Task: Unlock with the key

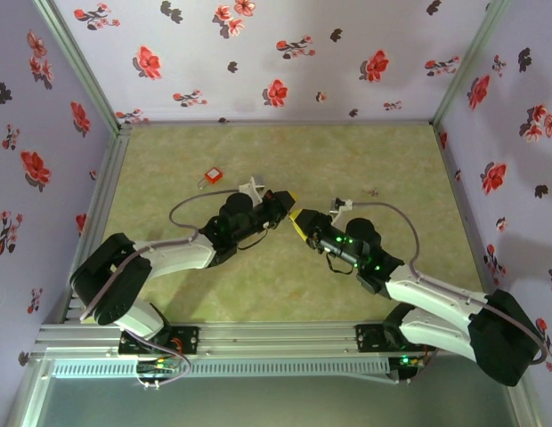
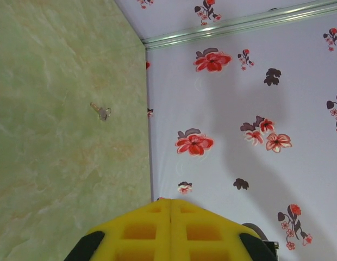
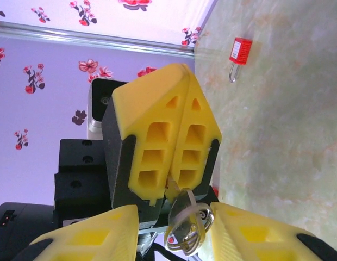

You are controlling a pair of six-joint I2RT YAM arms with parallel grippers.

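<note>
The left pincer [image 3: 179, 130] is closed, its two yellow fingers meeting along one seam. As far as the right wrist view shows, the blade of the key [image 3: 182, 204] is pinched at the near end of that seam, with the key ring [image 3: 186, 236] hanging below it. The right pincer [image 1: 301, 217] faces the left pincer tip to tip and is open. Its fingers [image 3: 92, 234] stand apart on either side of the ring and do not clamp it. The red padlock [image 1: 212, 176] lies flat on the table [image 1: 258, 285], well apart from both pincers, beyond and to the outer side of the left pincer. A second small metal item [image 2: 101, 111] lies on the table ahead of the left pincer; it is too small to identify. The step in hand appears to be a transfer or regrip of the key between the two pincers, and the padlock has not been approached. The next move probably requires the right pincer to close on the key's head squarely, so that the blade projects free for insertion, before the left pincer releases. A misaligned grip could drop the key.
</note>
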